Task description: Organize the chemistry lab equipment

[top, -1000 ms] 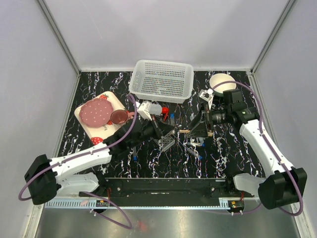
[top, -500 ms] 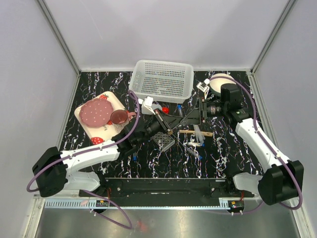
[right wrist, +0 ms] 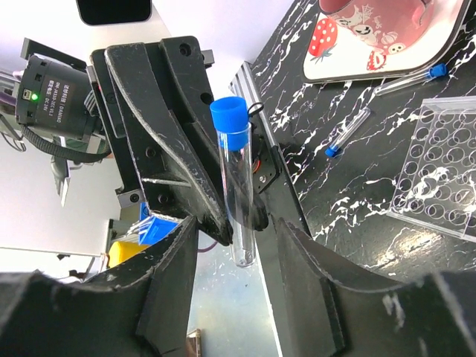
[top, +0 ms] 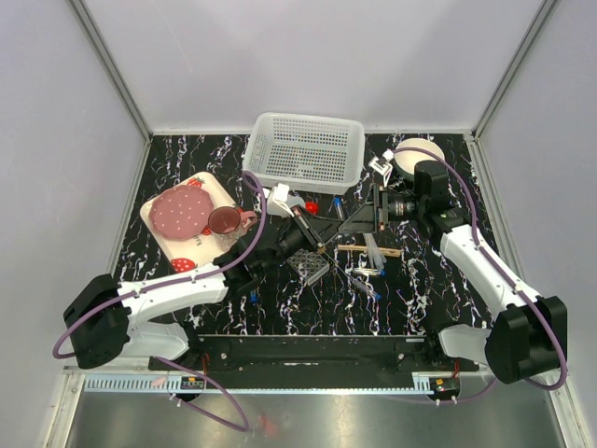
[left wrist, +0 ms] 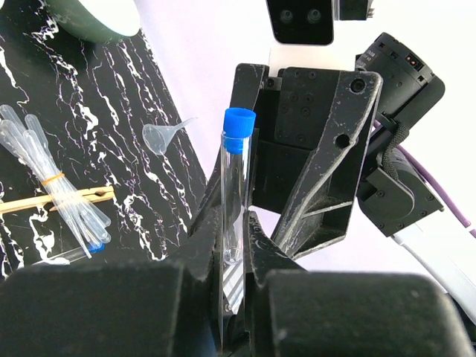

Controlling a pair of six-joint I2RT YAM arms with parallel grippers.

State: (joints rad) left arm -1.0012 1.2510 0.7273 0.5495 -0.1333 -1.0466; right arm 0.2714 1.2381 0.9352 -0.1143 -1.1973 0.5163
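While in left pincer [left wrist: 236, 242] — tube [left wrist: 236, 186] (blue-capped)

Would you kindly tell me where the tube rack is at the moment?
In the top view, the tube rack lies on the table near the centre, just left of the bundled pipettes and sticks.

A black marbled tabletop [top: 168, 168] carries a white basket [top: 305, 151], strawberry-print tray [top: 198, 246], white bowl [top: 406, 161], grey mesh tube rack [top: 311, 267], bundled pipettes [left wrist: 52, 190] and sticks [left wrist: 22, 204], and loose blue-capped test tubes [right wrist: 348, 132].
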